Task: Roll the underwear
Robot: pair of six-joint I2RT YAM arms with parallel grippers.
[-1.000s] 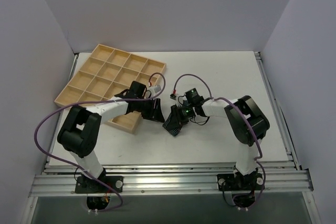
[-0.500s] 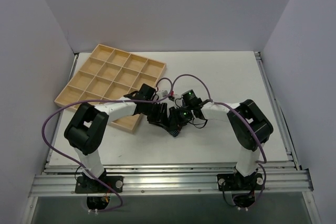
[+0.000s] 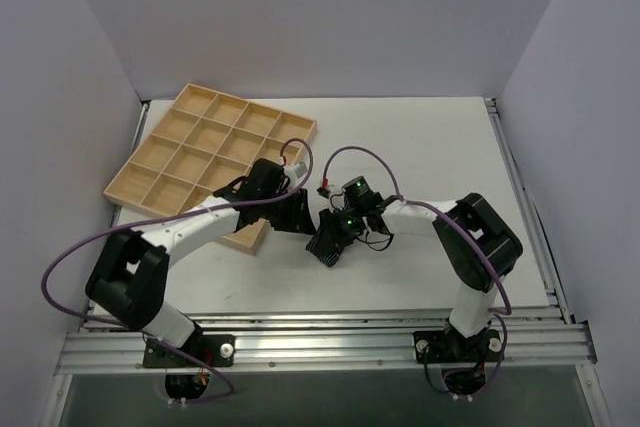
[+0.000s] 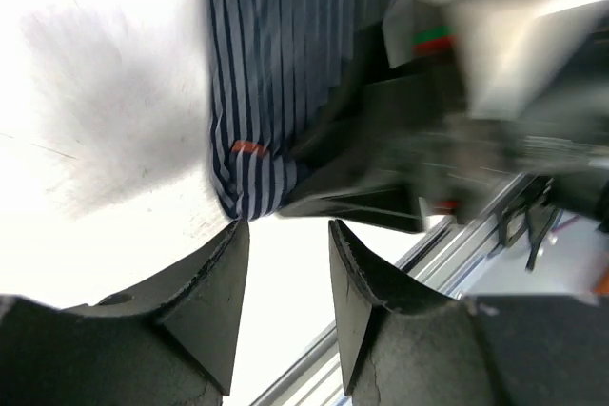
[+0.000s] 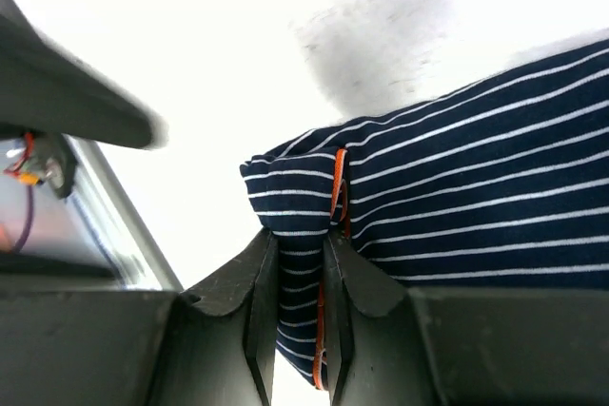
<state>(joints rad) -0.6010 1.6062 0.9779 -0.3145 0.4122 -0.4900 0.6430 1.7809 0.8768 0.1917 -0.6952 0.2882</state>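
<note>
The underwear is a dark navy bundle with thin white stripes, lying on the white table between the two arms. My right gripper is shut on a folded edge of the underwear, and the reddish-orange waistband trim runs between its fingers. My left gripper stands open just to the left of the bundle with nothing between its fingertips. In the left wrist view the striped cloth lies just beyond the tips, and the right gripper's dark body sits over it, blurred.
A wooden tray of square cells lies at the back left, its near corner under the left forearm. Purple cables loop over both arms. An aluminium rail runs along the table's near edge. White walls close in the table's other sides.
The left gripper reached in toward the underwear, then drew back slightly left, and its elbow swung down and left. The right gripper shifted a little left with the cloth.
</note>
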